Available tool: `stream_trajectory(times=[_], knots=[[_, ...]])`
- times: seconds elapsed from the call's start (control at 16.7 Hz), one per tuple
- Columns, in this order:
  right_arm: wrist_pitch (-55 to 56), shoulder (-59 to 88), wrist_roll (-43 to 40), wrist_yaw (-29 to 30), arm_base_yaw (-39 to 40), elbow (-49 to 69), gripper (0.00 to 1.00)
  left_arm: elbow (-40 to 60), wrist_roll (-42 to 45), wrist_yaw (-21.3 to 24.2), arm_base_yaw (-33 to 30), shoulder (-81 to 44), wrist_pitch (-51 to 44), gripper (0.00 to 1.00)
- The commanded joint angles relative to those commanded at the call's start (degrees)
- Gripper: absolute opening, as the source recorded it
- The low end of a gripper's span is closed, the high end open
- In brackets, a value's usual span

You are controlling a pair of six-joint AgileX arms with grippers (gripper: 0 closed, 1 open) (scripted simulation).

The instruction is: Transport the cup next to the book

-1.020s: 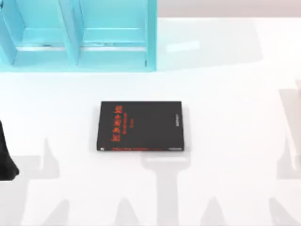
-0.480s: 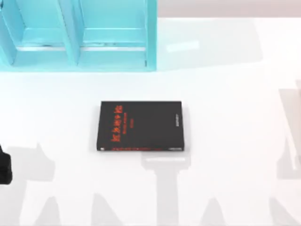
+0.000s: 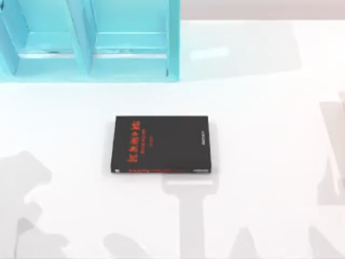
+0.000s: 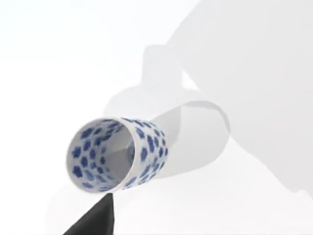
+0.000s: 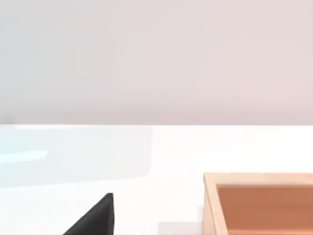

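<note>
Left hand (image 4: 93, 223) over the cup (image 4: 117, 154), grip state can't tell. Centre on the rim, descend straight, pinch, then carry to book (image 3: 160, 144).

white table (image 3: 259, 108), turquoise shelf (image 3: 86, 43), wooden box (image 5: 259, 200)

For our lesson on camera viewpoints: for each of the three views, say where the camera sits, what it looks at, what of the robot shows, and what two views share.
Top view: above the table, looking down on the book and a blue shelf; arm shadows fall on the table.
Left wrist view: on the left arm, looking at the cup, which stands on the table; a dark finger shows beside it.
Right wrist view: on the right arm, looking across the table at a wooden box; a dark finger shows.
Shared: all three show the white table.
</note>
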State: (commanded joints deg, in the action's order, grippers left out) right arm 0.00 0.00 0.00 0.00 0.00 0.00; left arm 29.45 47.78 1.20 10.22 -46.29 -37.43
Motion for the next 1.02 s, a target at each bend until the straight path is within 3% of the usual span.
stream_trajectory(times=[0.36,0.6,0.84,1.02], knots=[[0.00,0.00,0.00,0.00,0.00,0.00,1.00,18.21,29.53,0.68,5.42,-27.44,-20.21,1.00],[0.00,0.00,0.00,0.00,0.00,0.00,1.00,30.94,47.11,0.24,8.35,-40.52,-28.61,1.00],[0.00,0.00,0.00,0.00,0.00,0.00,1.00,42.04,59.97,-0.67,10.32,-47.70,-32.33,1.00],[0.00,0.00,0.00,0.00,0.00,0.00,1.00,46.37,64.41,-1.20,10.99,-49.35,-32.93,1.00]])
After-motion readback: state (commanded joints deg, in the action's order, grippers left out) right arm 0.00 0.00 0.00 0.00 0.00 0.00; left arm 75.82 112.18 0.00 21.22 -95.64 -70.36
